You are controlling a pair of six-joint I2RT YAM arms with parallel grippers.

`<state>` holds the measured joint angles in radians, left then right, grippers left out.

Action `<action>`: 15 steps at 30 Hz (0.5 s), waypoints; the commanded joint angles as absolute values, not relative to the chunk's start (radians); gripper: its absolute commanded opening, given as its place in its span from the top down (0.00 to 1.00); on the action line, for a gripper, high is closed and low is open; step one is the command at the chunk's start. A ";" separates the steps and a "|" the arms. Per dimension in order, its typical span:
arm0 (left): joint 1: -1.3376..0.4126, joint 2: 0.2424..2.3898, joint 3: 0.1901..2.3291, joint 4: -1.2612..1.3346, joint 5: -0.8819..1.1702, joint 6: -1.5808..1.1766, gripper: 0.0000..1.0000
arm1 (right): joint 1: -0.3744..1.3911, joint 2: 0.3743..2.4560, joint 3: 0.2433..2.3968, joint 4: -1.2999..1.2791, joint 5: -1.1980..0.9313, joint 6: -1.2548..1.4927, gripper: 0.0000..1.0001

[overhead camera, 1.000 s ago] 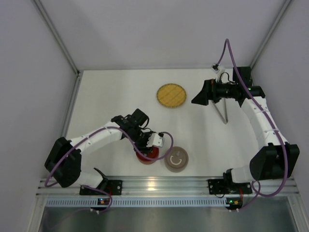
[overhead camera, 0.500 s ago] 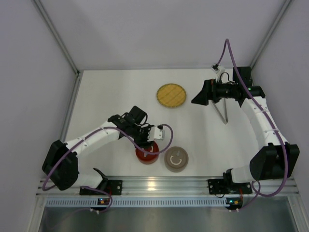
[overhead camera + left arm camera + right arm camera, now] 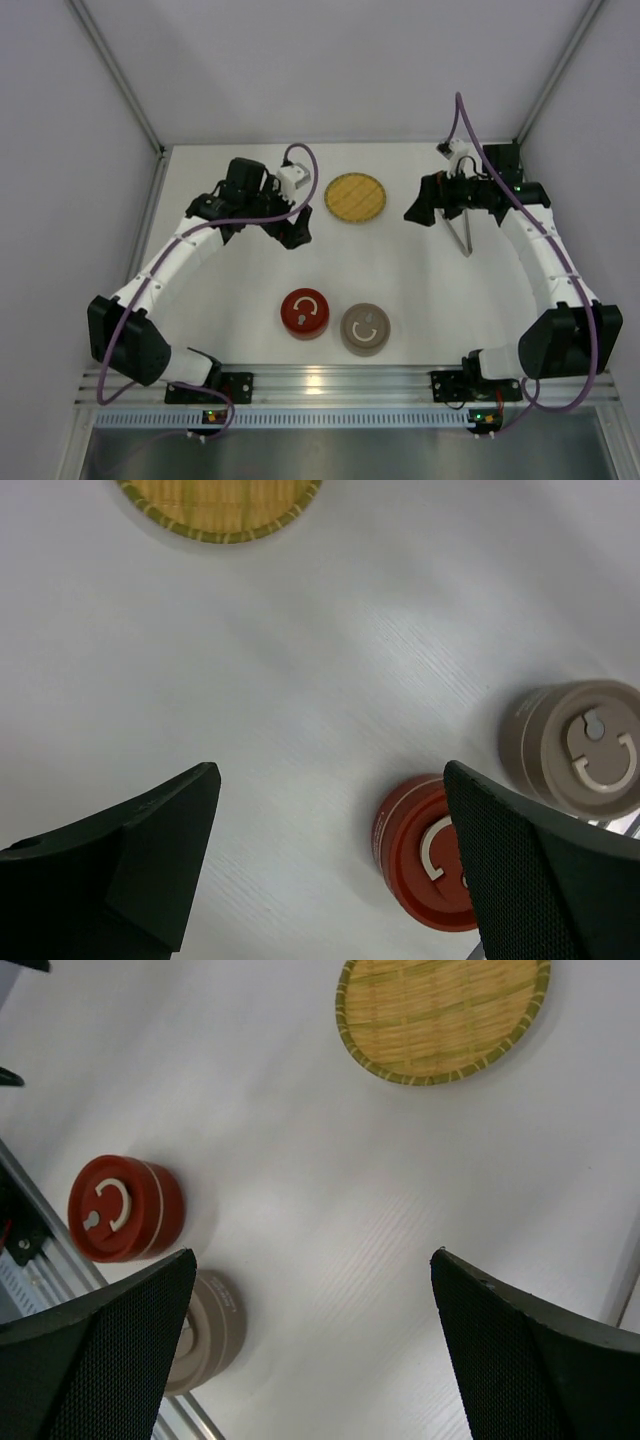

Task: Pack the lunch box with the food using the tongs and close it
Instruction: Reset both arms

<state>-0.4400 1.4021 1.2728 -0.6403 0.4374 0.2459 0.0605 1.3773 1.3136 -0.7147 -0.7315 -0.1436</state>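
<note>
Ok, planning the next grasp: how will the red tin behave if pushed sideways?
The red tin stands squat on a flat base, so it should slide, not tip. Its smooth round wall may slip when pinched. Pushed toward the beige tin close beside it, it would likely bump that.

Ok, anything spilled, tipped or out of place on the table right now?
Nothing stands out. The red tin and the beige tin stand upright, side by side, lids on, near the front edge. The woven plate lies flat and bare. The tongs lie flat at the back right. Nothing is spilled.
</note>
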 commanded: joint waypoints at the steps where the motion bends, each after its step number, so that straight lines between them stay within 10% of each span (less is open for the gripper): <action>1: -0.366 1.425 1.345 -0.699 0.385 0.032 0.02 | 0.043 1.330 1.287 -0.749 -0.628 -0.225 0.01; 15: 0.043 1.331 1.098 -0.667 0.449 0.080 0.02 | -0.069 1.347 1.082 -0.649 -0.469 -0.308 0.01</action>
